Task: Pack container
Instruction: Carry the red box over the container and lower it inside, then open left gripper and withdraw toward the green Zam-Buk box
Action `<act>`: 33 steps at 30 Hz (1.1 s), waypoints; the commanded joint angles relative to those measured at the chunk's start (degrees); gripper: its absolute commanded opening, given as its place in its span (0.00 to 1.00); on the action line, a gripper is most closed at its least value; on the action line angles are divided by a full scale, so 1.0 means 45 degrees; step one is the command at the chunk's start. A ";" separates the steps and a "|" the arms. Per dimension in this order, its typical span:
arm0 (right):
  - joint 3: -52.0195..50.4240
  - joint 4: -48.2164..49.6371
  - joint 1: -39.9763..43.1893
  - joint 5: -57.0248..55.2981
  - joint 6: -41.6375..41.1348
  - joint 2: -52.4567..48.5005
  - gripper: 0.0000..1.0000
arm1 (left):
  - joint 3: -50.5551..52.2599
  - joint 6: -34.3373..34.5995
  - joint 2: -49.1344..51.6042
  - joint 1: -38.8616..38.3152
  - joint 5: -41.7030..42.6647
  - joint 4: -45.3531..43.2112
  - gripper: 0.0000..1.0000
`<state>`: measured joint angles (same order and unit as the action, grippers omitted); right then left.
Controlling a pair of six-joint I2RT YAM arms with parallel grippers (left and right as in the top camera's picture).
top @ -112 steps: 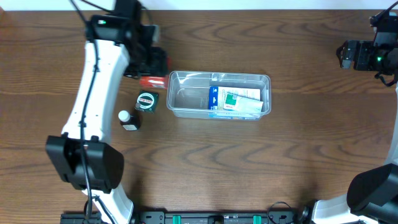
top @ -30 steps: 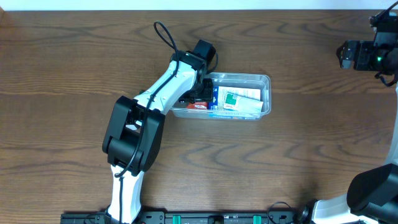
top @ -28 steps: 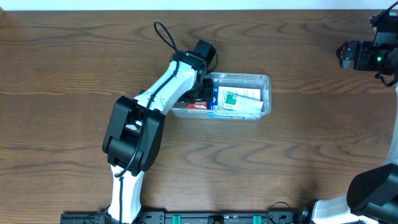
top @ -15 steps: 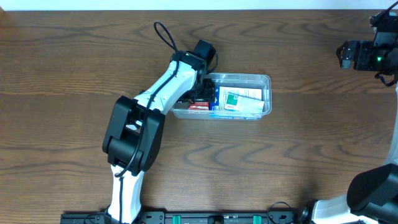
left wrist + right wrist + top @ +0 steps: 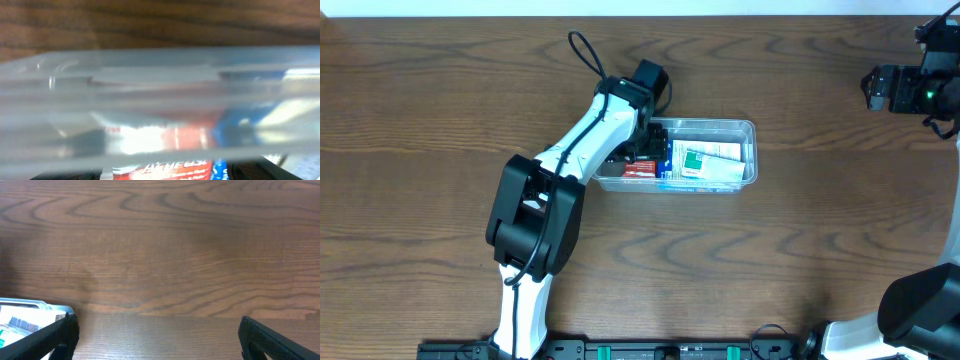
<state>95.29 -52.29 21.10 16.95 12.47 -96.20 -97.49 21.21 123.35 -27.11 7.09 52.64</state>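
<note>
The container is a clear plastic tub in the middle of the table, and it fills the left wrist view. A blue and white box lies in its right half. My left gripper reaches down into the tub's left half and is open around a red packet. That packet shows between the fingers, seen through the tub wall. My right gripper is open and empty at the far right back of the table. Its fingers are spread wide above bare wood.
The left arm stretches from the front edge up to the tub. The tub's corner shows at the lower left of the right wrist view. The table is dark wood.
Since 3.7 s ago my left arm has swung right with the red packet into the tub, covering where a small jar and bottle stood. In the last second it barely moved; the tub nudged slightly right.
</note>
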 commanded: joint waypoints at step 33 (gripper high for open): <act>0.0112 -0.0005 0.0058 0.0087 -0.0146 0.0019 0.99 | -0.0029 -0.3347 -0.4503 0.3449 -0.1200 0.3206 0.87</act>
<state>95.29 -52.29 21.10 16.95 12.49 -96.20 -97.80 9.45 103.20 -14.11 2.98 66.70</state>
